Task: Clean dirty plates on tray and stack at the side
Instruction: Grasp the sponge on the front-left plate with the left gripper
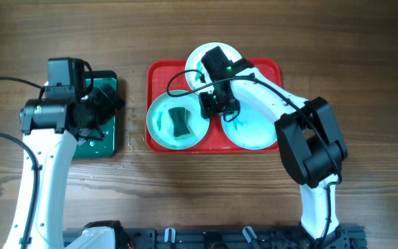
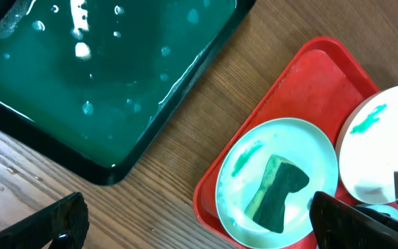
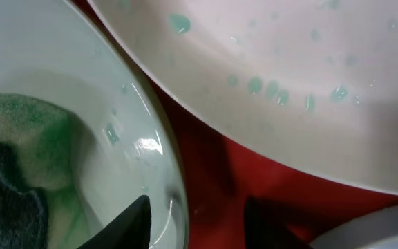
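right claw (image 3: 197,220): fingers partly apart, nothing clamped; tips low over the red tray (image 1: 159,72), in the gap between plates
right claw contact: rim of left aqua plate (image 1: 159,126) sits in the gap; one finger over the plate bowl, the other over bare red tray; can't tell if either touches
sponge (image 1: 179,122): green, lies in left aqua plate, 9 o'clock of the right claw, apart from it
white plate (image 1: 197,58): 12 o'clock of the claw, hangs over the tray's far rim, teal spots on it
right aqua plate (image 1: 253,133): 4 o'clock of the claw, on the tray, teal smear near its rim
left claw (image 1: 94,112): fingers wide apart, holds nothing, above the green tray (image 1: 108,146)
green tray: wet, on the table (image 1: 365,41), 9 o'clock of the red tray, apart from it
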Robot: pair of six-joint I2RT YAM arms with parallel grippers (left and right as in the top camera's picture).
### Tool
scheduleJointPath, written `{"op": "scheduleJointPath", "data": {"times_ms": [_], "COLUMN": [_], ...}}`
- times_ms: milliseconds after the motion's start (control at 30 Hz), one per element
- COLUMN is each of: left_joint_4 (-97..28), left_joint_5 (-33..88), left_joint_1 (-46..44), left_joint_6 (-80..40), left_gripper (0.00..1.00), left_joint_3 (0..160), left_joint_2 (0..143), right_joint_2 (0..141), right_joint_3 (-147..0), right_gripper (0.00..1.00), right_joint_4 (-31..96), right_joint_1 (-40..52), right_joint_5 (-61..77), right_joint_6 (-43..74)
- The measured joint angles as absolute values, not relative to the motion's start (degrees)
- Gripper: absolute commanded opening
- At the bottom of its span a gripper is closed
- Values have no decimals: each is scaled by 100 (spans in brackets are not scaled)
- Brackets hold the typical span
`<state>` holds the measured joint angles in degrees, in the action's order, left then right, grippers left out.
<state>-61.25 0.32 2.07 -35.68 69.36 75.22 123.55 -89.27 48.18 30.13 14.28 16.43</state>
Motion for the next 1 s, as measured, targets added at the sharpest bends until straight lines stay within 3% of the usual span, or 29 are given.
{"op": "scheduleJointPath", "data": {"times_ms": [200,300,367,500,533,600,633,867,1000], "left_joint_4": [-6243,-6257,-6233,-6029,-5920,-5704,-5561,-4521,-4123], "left_joint_5": [432,703,788,934,956,1046,1087,1640,1750], "left_joint_1": [204,137,16,-362,-440,-563,-593,-958,-1245], "left_joint_6": [-3592,-3592,-3564,-3378,-3341,-3308,-3284,-3022,-2982], "left_gripper": [100,100,99,79,69,39,33,36,30], "left_joint_3": [6936,6936,6921,6709,6628,6466,6403,6136,6128], "left_joint_2": [7522,7566,7623,7861,7933,8097,8145,8829,9317], "right_joint_2": [12355,12355,12355,12357,12357,12357,12357,12359,12359], "right_joint_3": [-8927,-8927,-8927,-8927,-8927,-8927,-8927,-8927,-8927], "right_gripper": [23,8,7,4,4,4,4,4,4], "right_joint_4": [4762,4731,4705,4639,4626,4600,4598,4595,4595], "right_joint_1": [3024,3024,3024,3030,3035,3035,3035,3068,3070], "right_joint_5": [1424,1409,1411,1406,1406,1406,1406,1393,1389], "right_joint_6": [1678,1688,1693,1756,1780,1800,1817,1863,1865]}}
